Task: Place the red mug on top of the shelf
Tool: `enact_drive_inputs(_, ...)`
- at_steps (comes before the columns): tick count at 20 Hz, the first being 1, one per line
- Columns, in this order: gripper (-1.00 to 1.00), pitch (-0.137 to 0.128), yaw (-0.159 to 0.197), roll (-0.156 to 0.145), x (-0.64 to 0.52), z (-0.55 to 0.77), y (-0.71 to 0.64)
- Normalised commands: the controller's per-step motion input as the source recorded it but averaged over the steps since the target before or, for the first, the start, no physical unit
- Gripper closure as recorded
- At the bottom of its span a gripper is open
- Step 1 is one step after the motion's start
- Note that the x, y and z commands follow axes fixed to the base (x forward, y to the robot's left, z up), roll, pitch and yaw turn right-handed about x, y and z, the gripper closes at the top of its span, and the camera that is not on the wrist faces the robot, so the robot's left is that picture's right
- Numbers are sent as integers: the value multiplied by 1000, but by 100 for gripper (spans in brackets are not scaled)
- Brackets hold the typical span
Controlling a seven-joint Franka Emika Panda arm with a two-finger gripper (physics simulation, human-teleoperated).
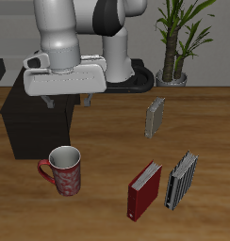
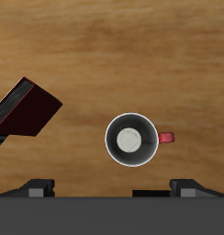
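Writing: no brand, label or readable lettering shows on any object.
Table: a warm brown wood-grain table [image 1: 107, 188] carries everything; its grain runs in long streaks.
Room: behind the table, a potted green plant [image 1: 178, 38] stands by a pale wall, beside the robot's white base.
Red mug: the red mug [image 1: 65, 171] stands upright on the table, near the front edge, in front of the shelf and apart from it. Its sides are red with pinkish mottling, its loop handle [image 1: 43, 170] is plain red, and its inside is dark with a pale bottom. From the wrist camera, the mug [image 2: 132, 139] appears as a round dark opening with a thin white rim, a pale bottom and a small red handle stub [image 2: 166, 138].
Shelf: the shelf [image 1: 27, 118] is a dark, boxy cabinet with a flat top, behind the mug.
Fingers: the gripper [image 1: 70, 102] hangs above the table, behind the mug and higher than it; its fingers [image 1: 49, 103] are spread apart and hold nothing.
Books: an upright red book [image 1: 143, 191] stands beside the mug, towards the front edge. A grey striped book [image 1: 181, 179] stands just beside the red one. A smaller grey book [image 1: 156, 118] stands farther back.
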Motion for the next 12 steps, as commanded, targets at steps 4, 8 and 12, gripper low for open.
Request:
enact_drive_inputs(4,-100,-41,11,32,89,-289,147)
enact_drive_inputs(8,-100,-15,-13,22,104,-253,133)
enact_drive_inputs(12,-100,5,-8,9,146,-402,111)
